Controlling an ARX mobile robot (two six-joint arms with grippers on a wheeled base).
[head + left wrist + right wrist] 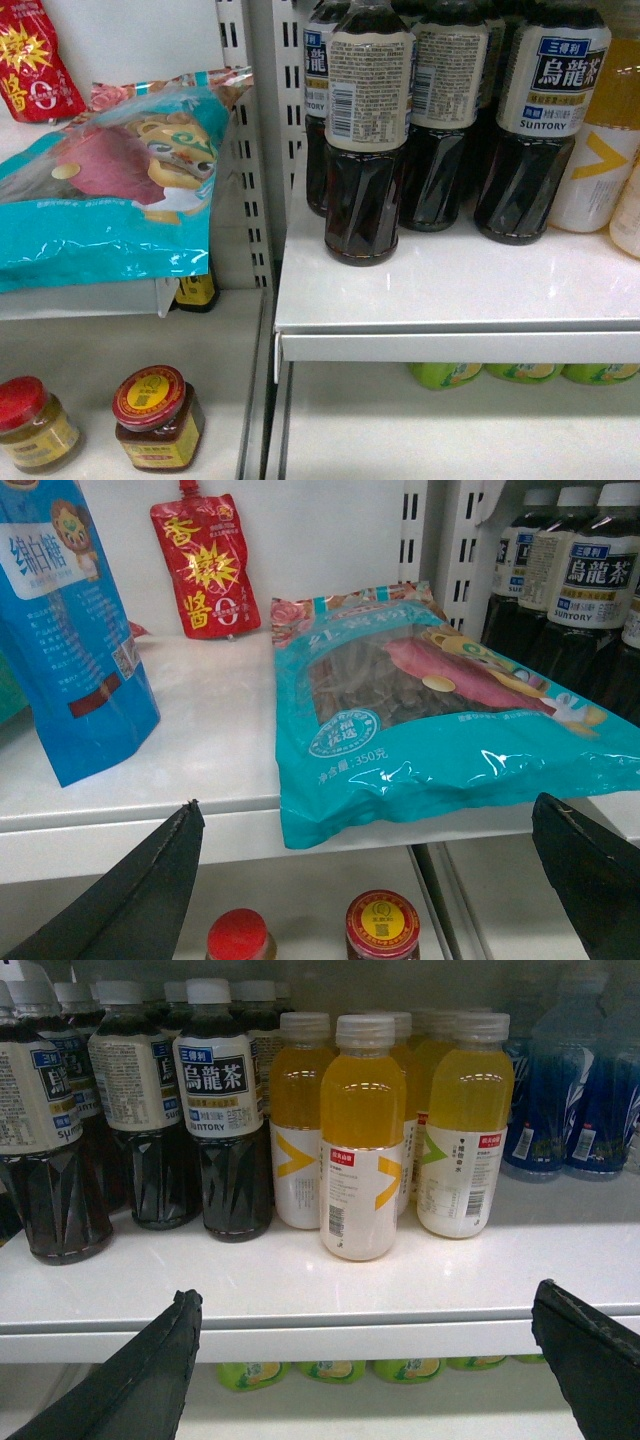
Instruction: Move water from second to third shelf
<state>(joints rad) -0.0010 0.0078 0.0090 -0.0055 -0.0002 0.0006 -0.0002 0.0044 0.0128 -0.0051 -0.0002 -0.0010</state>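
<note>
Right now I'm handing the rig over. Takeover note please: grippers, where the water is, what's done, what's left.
Left gripper: jaws open, empty, facing the shelf with the teal snack bag.
Right gripper: jaws open, empty, facing the shelf with the oolong tea bottles and yellow drink bottles.
Water: not certain in any view. The blurred blue bottles at far right could be it.
Done: nothing that shows.
Left: find the water, grasp it, move it to the third shelf.

Dark tea bottles, upper left: "SUNTORY", "烏龍茶", white label. Teal bag, centre: "350克". Blue pouch, upper left: "绵白糖". Red pouch, top: "香辣酱".
</note>
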